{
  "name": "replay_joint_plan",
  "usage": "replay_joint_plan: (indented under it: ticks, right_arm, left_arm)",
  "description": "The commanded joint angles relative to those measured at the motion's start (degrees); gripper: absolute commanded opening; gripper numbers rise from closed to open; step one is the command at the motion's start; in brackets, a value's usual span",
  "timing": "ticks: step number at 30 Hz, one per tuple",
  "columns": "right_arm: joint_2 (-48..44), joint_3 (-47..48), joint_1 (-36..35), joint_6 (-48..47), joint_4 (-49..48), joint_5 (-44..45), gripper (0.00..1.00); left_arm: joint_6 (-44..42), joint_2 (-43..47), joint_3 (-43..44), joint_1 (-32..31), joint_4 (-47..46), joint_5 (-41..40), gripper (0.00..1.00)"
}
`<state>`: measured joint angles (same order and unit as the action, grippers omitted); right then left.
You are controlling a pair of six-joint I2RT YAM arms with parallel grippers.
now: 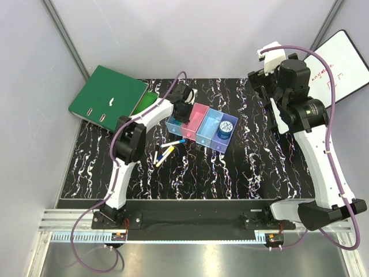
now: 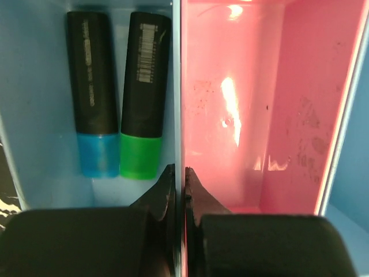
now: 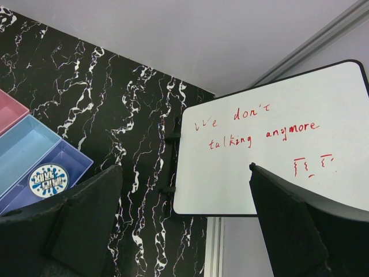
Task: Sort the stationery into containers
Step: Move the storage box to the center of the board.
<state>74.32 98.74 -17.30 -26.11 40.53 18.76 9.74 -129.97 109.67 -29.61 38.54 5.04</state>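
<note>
The containers [image 1: 199, 124] stand mid-table as a joined row of light blue, pink, light blue and purple bins. My left gripper [image 2: 179, 170] is shut on the thin wall between the first light blue bin [image 2: 34, 150] and the pink bin [image 2: 300, 115], one finger in each. Two highlighters lie in that blue bin, one blue-capped [image 2: 92, 104] and one green-capped [image 2: 141, 98]. The round blue tin [image 1: 226, 128] sits in the purple bin [image 3: 78, 164]. Loose pens [image 1: 166, 151] lie on the table in front of the row. My right gripper [image 3: 184, 167] hangs open and empty, raised at the back right.
A large green ring binder [image 1: 106, 95] lies at the back left corner. A whiteboard [image 3: 277, 138] with red writing leans at the back right. The table [image 1: 259, 167] is black marble with white veins, walled by grey panels.
</note>
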Motion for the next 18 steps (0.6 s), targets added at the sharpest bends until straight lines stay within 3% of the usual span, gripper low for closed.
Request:
replay_joint_plan:
  ticks: [1,13,18]
  right_arm:
    - [-0.1,0.2,-0.2,0.3,-1.5,-0.7,1.0]
    - [-0.3,0.2,-0.2,0.5,-1.5,-0.9,1.0]
    - [-0.8,-0.2,-0.2,0.7,-1.5,-0.9,1.0]
  left_arm:
    - [-2.4,-0.7,1.6,-0.4,-0.9,-1.8,0.0]
    - [-1.0,0.9,-1.0,-0.1,2.2,-12.3,0.0]
    - [4.4,2.1,-3.1,1.0,3.1,-11.2,0.0]
